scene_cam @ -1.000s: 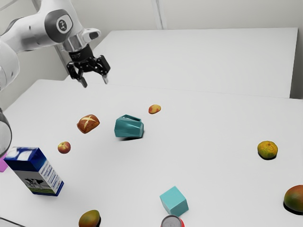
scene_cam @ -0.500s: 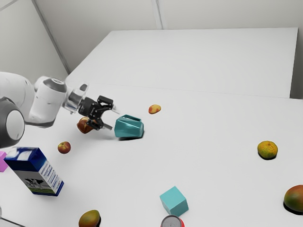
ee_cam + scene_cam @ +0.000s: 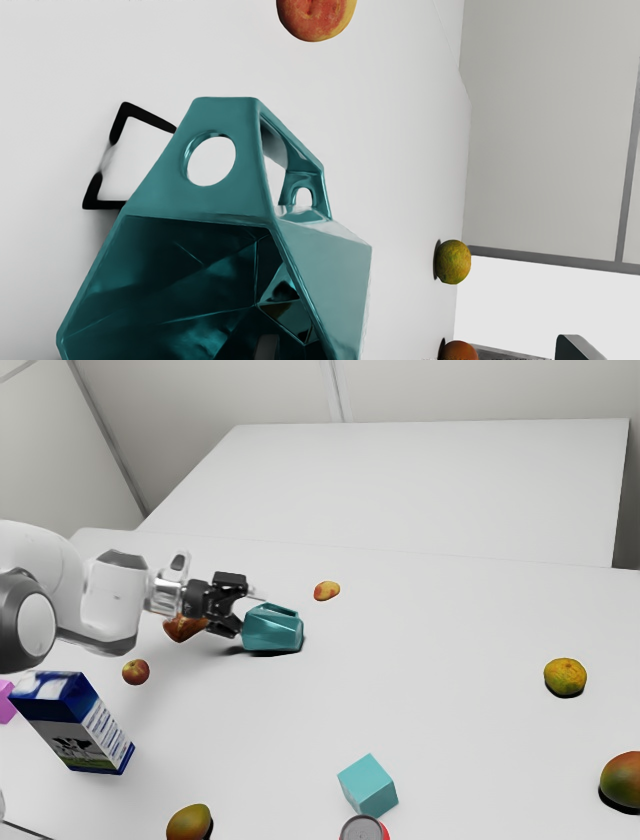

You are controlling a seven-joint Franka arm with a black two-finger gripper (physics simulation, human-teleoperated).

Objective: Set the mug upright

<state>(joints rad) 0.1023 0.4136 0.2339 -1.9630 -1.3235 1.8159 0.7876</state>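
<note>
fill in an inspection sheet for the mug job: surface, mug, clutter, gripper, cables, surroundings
Surface: white table
Job's things: mug on its side, mouth toward the gripper, not upright
Clutter: bread, apple, carton, pink block, peach, orange, two mangoes, cube, can
Gripper: open, at the mug's mouth
Cables: thin dark line, exterior view's lower left; can't tell if cable
Surroundings: pale walls, grey strips
</note>
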